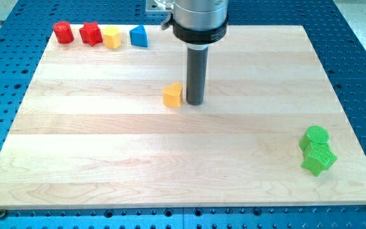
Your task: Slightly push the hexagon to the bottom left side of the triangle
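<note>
A yellow hexagon (112, 37) sits near the board's top left, in a row with other blocks. A blue triangle (138, 36) stands just to its right, a small gap between them. My tip (194, 103) rests on the board near the middle, well below and to the right of both. It is right beside the right side of a yellow-orange heart-shaped block (173, 95). I cannot tell whether it touches that block.
A red cylinder (62, 32) and a red star-like block (91, 33) stand left of the hexagon in the same row. A green cylinder (315, 137) and a green star (318, 159) sit together near the wooden board's (107, 159) bottom right edge.
</note>
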Controlling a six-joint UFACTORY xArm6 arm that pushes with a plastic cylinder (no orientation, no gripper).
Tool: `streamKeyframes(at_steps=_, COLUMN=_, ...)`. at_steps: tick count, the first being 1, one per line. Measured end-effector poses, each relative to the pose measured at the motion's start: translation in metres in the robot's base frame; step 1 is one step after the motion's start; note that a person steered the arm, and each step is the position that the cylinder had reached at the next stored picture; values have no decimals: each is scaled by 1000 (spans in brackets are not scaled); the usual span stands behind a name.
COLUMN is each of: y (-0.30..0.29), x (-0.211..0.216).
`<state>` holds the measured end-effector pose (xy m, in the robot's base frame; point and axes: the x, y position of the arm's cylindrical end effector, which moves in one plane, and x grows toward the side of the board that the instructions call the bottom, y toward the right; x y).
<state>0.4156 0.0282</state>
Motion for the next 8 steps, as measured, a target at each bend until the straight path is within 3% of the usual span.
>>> streamKeyframes(at_steps=1, y=-2, x=-58)
streamKeyframes(at_steps=3, y=-69, x=-140)
streamKeyframes(at_steps=5, y=-44, x=-222)
streamKeyframes(at_steps=7, y=-122, x=-223)
streamKeyframes(at_steps=8, y=-187, x=-223)
